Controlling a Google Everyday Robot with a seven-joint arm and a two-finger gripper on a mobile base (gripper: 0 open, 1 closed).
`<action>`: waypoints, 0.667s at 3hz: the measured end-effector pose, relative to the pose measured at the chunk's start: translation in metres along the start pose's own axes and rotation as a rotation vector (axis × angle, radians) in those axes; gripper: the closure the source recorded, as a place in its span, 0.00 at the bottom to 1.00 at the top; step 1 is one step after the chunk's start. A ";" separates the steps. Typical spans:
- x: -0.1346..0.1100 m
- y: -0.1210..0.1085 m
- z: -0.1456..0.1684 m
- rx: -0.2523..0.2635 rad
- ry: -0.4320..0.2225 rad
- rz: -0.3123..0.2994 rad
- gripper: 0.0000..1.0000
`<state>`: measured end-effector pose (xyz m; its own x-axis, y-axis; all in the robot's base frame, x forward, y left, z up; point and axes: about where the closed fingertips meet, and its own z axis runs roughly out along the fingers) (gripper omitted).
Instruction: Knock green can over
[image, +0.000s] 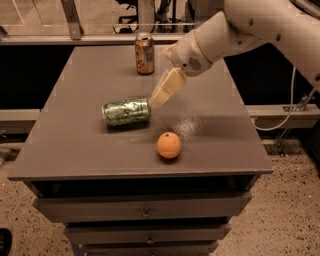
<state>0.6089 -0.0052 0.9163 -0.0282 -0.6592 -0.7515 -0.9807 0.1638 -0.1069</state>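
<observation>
- Green can: tipped over on its side near the middle of the tabletop, a little toward the left edge, lengthwise roughly along the near edge.
- Gripper: open with nothing in it, slanting down from the right, tip just beside the green can's right end; touching it or not, cannot tell.
- Orange-brown can: upright, close to the far edge, about midway along it.
- Orange fruit: nearer the near edge, right of the green can, apart from it.
</observation>
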 end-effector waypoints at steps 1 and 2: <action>-0.005 -0.020 -0.060 0.166 -0.194 0.057 0.00; -0.003 -0.019 -0.055 0.152 -0.175 0.058 0.00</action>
